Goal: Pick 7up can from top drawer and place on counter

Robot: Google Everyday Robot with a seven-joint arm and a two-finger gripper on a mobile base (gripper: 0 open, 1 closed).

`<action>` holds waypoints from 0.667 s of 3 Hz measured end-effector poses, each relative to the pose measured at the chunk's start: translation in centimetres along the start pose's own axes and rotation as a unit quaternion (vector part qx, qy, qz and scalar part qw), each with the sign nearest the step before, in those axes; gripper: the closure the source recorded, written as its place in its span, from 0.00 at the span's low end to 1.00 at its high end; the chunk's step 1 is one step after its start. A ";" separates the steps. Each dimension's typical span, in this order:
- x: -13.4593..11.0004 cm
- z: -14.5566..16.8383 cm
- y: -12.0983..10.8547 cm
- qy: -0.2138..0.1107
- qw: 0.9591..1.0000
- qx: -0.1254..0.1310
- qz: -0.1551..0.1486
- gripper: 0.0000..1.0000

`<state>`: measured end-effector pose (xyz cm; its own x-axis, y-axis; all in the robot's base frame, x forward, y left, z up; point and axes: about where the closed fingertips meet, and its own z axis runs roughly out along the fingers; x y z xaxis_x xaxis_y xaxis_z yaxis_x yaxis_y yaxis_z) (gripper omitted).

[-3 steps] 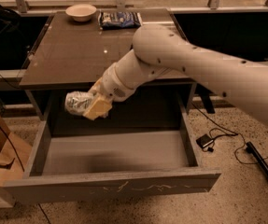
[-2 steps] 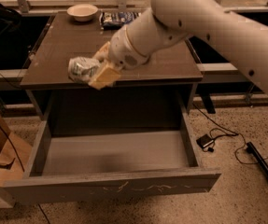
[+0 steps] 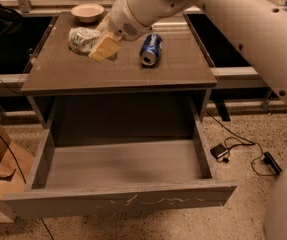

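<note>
**Gripper (image 3: 97,45) holds 7up can (image 3: 82,39) over the counter (image 3: 108,76)**

Blunt tan fingers (image 3: 105,48) are clamped on the silvery, crinkled-looking can above the left rear of the glossy grey-brown top. A blue soda can (image 3: 151,49) lies on its side just beside them, and a pale round bowl (image 3: 87,12) sits behind. Below, the shallow grey top drawer (image 3: 123,201) stands pulled out, its front panel scratched.

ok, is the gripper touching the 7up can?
Touching. The camera view shows the gripper clamped on the 7up can, its tan pad flat against the can's side, over the counter.
</note>
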<state>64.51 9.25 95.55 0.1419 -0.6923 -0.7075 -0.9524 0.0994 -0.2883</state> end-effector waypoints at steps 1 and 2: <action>0.0 3.5 -3.8 0.010 1.000 0.004 0.017 1.00; 0.5 6.3 -5.0 0.017 0.999 -0.004 0.030 1.00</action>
<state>71.09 12.89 92.57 0.0753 -0.7085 -0.7017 -0.9610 0.1361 -0.2406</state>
